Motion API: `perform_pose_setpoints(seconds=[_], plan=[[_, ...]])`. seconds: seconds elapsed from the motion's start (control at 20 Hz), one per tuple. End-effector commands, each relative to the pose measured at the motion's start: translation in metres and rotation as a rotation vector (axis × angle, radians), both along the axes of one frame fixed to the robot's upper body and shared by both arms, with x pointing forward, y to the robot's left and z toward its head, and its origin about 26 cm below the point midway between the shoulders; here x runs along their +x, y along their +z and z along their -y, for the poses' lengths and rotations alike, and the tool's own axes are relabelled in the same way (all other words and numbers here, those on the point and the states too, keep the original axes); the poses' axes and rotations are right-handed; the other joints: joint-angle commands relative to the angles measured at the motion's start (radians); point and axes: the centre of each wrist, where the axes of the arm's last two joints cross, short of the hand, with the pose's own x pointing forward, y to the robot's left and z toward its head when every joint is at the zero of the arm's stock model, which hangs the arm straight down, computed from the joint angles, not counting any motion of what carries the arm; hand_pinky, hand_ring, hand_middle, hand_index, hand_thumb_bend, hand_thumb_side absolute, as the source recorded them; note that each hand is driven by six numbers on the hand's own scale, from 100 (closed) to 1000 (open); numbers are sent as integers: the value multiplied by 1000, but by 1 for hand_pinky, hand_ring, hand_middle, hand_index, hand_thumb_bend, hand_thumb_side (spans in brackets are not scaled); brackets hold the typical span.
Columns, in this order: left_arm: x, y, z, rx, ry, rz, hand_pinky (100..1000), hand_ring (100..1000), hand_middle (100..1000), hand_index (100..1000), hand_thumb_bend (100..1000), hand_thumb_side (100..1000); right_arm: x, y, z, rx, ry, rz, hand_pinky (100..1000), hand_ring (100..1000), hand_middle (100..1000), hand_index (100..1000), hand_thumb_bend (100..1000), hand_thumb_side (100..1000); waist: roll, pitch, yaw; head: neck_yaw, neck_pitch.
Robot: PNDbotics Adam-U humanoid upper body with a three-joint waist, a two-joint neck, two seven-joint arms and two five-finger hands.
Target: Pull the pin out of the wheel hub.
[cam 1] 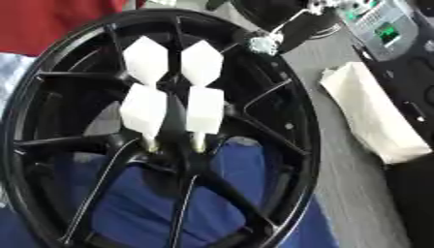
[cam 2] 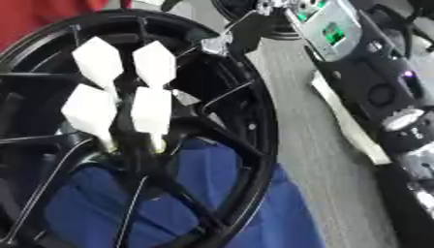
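We see only the right hand in the two views, so we cannot tell whether the left is open or closed. A small silvery gripper at the wheel's far rim, which we take for the right hand, is the nearest limb to the work.

The pins (cam 1: pixel 206 114) lie to its left, at the hub (cam 1: pixel 174 152) in the middle of the black wheel (cam 1: pixel 298 145). The wheel rests on a blue cloth (cam 1: pixel 144 203) on the table (cam 1: pixel 356 193).

There are four pins in two pairs, each with a white faceted head. The nearer pair have thin metal tips that enter the hub. Their long axes stand upright from the wheel's face, heads on top. We judge that the pull must follow that line, with the right hand the nearer one.
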Motion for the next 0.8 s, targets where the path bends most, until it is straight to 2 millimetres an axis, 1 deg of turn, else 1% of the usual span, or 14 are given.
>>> perform_pose_setpoints(seconds=[0.05, 0.1, 0.25, 0.3, 0.45, 0.5, 0.55, 0.65, 0.8], plan=[[-2, 10, -2, 22, 0, 30, 630, 632, 608, 725, 100, 624, -3, 9, 0, -198, 152, 52, 1000, 1000, 913, 941, 100, 510, 4, -15, 3, 1, -12], [-2, 10, -2, 22, 0, 30, 630, 632, 608, 725, 100, 624, -3, 8, -1, -196, 160, 47, 1000, 1000, 913, 941, 100, 510, 3, -14, 4, 1, -12], [-2, 10, -2, 22, -1, 27, 631, 632, 607, 725, 100, 627, -3, 5, -4, -186, 186, 29, 1000, 1000, 927, 962, 100, 559, 0, -11, 8, 1, -8], [-2, 10, -2, 22, 0, 26, 631, 632, 607, 725, 100, 627, -3, 4, -5, -180, 195, 23, 1000, 1000, 927, 962, 100, 559, 0, -11, 9, 2, -7], [-2, 9, -2, 22, 0, 24, 631, 632, 607, 725, 100, 629, -5, 2, -10, -162, 231, 7, 1000, 1000, 939, 978, 100, 621, -3, -10, 11, 1, -3], [-2, 9, -2, 23, -1, 23, 631, 633, 606, 725, 100, 624, -5, 3, -11, -154, 241, 1, 1000, 1000, 942, 981, 100, 678, -4, -10, 11, 1, -3], [-2, 9, -2, 23, -1, 21, 631, 633, 607, 725, 100, 632, -6, 3, -12, -145, 250, -5, 1000, 1000, 946, 984, 100, 646, -5, -10, 11, 1, -2], [-2, 9, -2, 25, -4, 18, 631, 633, 607, 725, 100, 635, -7, 4, -14, -128, 269, -21, 1000, 1000, 953, 992, 100, 728, -7, -9, 13, 0, -3], [-1, 9, -2, 26, -5, 15, 631, 633, 606, 725, 100, 637, -11, 6, -17, -112, 294, -39, 1000, 1000, 957, 996, 100, 767, -11, -10, 13, -1, -2]])
